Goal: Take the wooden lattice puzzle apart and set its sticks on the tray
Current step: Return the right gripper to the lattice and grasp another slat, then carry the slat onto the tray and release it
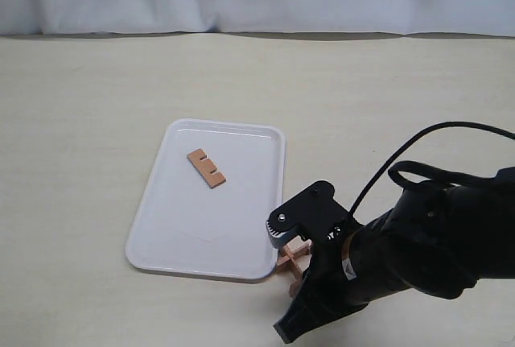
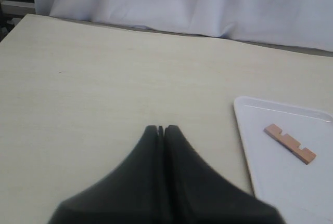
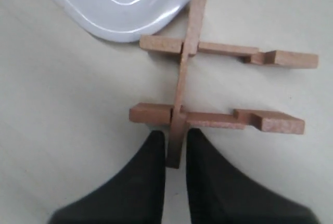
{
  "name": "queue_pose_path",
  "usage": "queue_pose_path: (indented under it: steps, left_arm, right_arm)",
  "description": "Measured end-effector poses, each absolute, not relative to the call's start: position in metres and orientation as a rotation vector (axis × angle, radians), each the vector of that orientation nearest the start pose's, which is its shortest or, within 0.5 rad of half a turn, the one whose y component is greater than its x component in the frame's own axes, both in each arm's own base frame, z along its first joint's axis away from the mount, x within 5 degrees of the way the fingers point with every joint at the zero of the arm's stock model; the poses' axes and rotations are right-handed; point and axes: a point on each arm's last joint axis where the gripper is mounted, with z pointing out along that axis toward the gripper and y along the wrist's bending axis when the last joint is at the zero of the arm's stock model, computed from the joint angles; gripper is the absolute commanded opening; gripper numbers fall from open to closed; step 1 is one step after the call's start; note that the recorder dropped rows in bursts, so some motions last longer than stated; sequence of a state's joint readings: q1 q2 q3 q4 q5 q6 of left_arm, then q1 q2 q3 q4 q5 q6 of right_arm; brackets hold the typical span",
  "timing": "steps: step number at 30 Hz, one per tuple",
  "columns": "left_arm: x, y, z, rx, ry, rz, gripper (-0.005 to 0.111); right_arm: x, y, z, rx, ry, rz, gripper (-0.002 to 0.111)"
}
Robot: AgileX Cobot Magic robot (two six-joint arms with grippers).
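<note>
Gripping with the right jaws the crosswise bar [image 3: 182, 94] of the small reddish-brown wooden lattice puzzle [image 3: 223, 49], sitting on the pale table [image 1: 88, 97] just beside the flat white plastic tray's [image 1: 181, 234] corner; pressing the left jaws together on nothing.

Black right gripper [image 3: 176, 136], looped cable [image 1: 385, 170], maybe screw [image 1: 282, 218]

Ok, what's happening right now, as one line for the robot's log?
left gripper shut, empty | right gripper shut on crossing stick of puzzle beside tray | loose stick on tray
</note>
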State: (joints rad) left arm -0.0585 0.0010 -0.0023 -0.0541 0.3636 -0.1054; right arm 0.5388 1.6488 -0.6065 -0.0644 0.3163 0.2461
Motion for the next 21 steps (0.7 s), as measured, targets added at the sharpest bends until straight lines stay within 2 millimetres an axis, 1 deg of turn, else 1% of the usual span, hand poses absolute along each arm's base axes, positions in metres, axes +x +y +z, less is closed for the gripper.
queue_pose_path:
  steps: [9, 11, 14, 21]
  left_arm:
    - [0.053, -0.005, 0.181, -0.077, 1.847, -0.167, 0.000]
    - [0.053, -0.005, 0.181, -0.077, 1.847, -0.167, 0.000]
    - [0.053, -0.005, 0.181, -0.077, 1.847, -0.167, 0.000]
    - [0.053, -0.005, 0.181, -0.077, 1.847, -0.167, 0.000]
  right_arm:
    - [0.217, 0.127, 0.124, -0.513, 2.789, 0.123, 0.004]
    - [0.217, 0.127, 0.130, -0.513, 2.780, 0.123, 0.004]
    - [0.220, 0.127, 0.149, -0.520, 2.741, 0.124, 0.004]
    - [0.227, 0.131, 0.187, -0.498, 2.618, 0.172, 0.004]
